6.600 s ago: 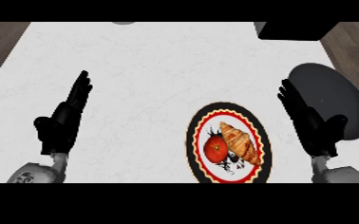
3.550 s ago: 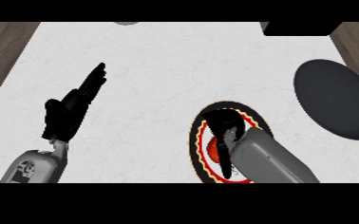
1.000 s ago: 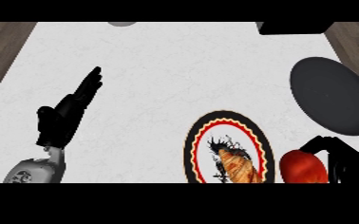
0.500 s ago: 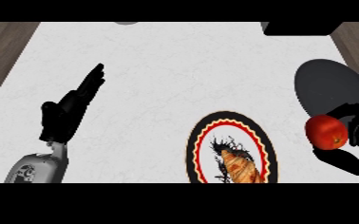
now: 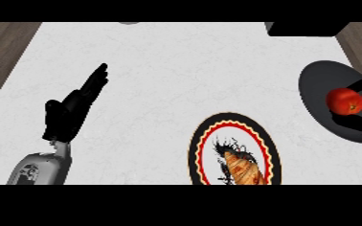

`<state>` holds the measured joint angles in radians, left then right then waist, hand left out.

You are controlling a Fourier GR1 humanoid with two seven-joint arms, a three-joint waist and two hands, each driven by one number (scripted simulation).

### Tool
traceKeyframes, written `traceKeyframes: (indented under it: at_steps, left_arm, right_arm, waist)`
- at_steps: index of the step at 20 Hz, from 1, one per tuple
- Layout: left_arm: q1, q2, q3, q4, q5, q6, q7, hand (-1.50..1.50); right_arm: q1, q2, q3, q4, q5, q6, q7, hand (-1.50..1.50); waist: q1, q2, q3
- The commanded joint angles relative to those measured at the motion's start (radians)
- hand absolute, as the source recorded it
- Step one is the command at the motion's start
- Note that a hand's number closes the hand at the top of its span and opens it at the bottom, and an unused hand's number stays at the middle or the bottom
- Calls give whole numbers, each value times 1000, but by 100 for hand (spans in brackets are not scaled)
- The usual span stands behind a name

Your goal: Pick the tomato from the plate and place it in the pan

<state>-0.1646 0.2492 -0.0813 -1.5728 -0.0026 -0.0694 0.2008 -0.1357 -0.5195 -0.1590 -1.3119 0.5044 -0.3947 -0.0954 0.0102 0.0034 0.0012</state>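
Left robot hand (image 5: 71, 112) released, resting | tomato (image 5: 344, 100) – in right hand, over pan (image 5: 322, 84) | croissant (image 5: 244, 170) – on plate (image 5: 201, 146)

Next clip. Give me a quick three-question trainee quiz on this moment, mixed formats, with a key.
1. True or false: the tomato is over the pan.
2. What lies on the plate now? A) a croissant B) a tomato C) a spoon
3. Fill in: the left hand shows at the view's left with its fingers ____.

Key: 1 true. 2 A, the croissant. 3 straight; it touches nothing. The right hand's dark fingers show at the right edge, around the tomato.
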Motion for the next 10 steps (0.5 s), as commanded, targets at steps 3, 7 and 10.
traceKeyframes:
  at_steps: [3,7,10]
  left_arm:
    - [-37,-19,10,-1,-15,1,33,0]
    - [24,-20,10,-16,-20,-24,-4,0]
    - [30,-31,1,-60,-32,-15,21,0]
  right_arm:
    - [-215,-11,-80,429,-27,-42,-254,150]
    - [-343,-13,-118,673,-11,-94,-354,150]
    - [-400,-78,-179,834,-42,-83,-479,150]
  waist:
    - [5,2,0]
    - [8,2,0]
    - [14,4,1]
